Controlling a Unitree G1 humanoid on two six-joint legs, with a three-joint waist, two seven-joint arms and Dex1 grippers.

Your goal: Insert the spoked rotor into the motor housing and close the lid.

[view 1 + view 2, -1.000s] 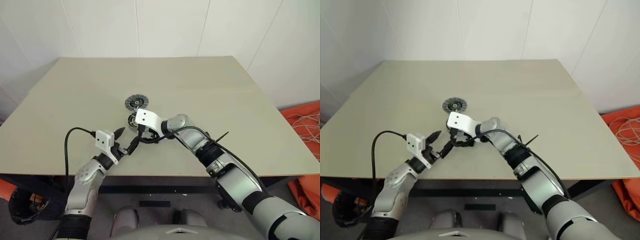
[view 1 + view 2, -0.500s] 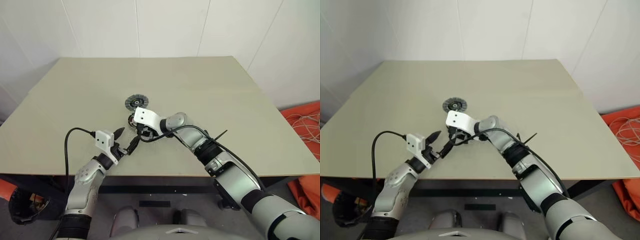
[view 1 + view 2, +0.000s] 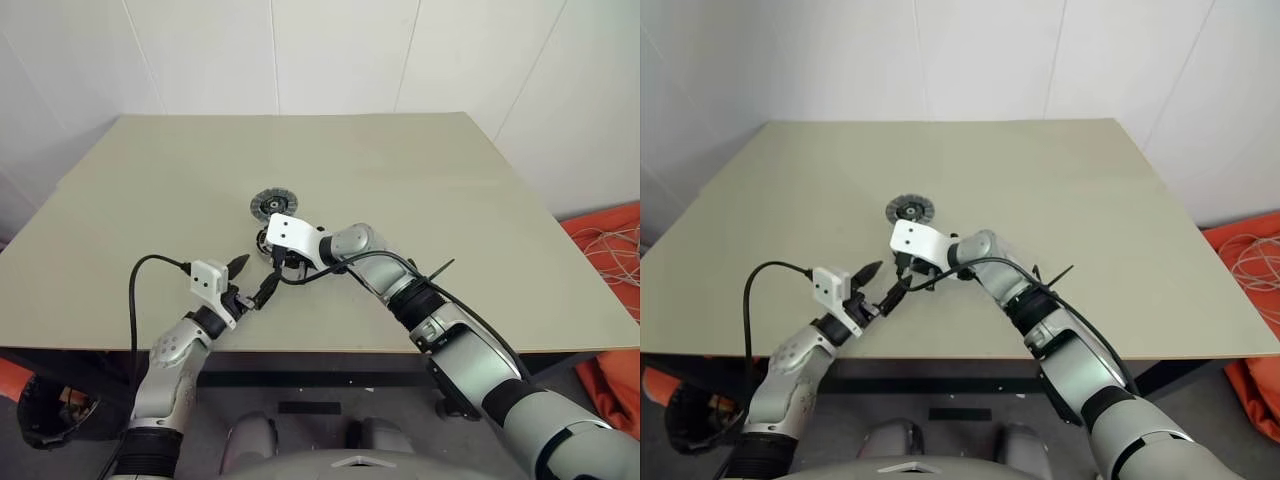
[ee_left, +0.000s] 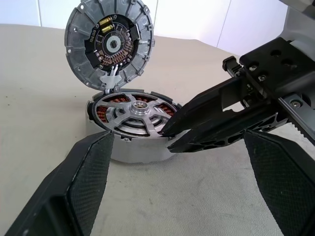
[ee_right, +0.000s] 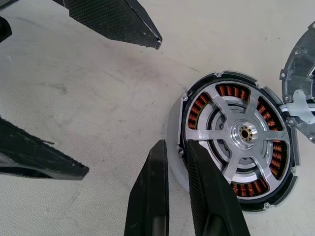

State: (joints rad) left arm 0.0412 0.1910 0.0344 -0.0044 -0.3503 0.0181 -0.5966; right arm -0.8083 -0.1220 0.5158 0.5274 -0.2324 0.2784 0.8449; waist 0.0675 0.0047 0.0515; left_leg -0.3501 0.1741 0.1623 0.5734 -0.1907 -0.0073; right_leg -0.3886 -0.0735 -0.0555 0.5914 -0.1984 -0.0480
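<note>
From the head views we can barely make out the motor housing (image 3: 266,240): the right arm's white wrist block covers most of it, and only a dark sliver shows beside the block. In the right wrist view the open lid (image 5: 300,105) is cut off at the frame edge.

The spoked rotor (image 5: 244,133) lies flat inside the housing near the middle of the table (image 3: 420,190), its hub facing up and copper windings showing through the gaps between the spokes. The lid stands nearly upright at the housing's far rim, its inner face with the circuit ring turned toward the left wrist camera.

The right gripper (image 4: 169,139) has its fingers nearly pressed together, tips at the housing's rim; we cannot tell whether they pinch anything. The left gripper (image 3: 253,281) is spread wide, holding nothing, just short of the housing.

The tabletop is plain beige, against white panelled walls; orange fabric (image 3: 612,250) lies on the floor to the right.
</note>
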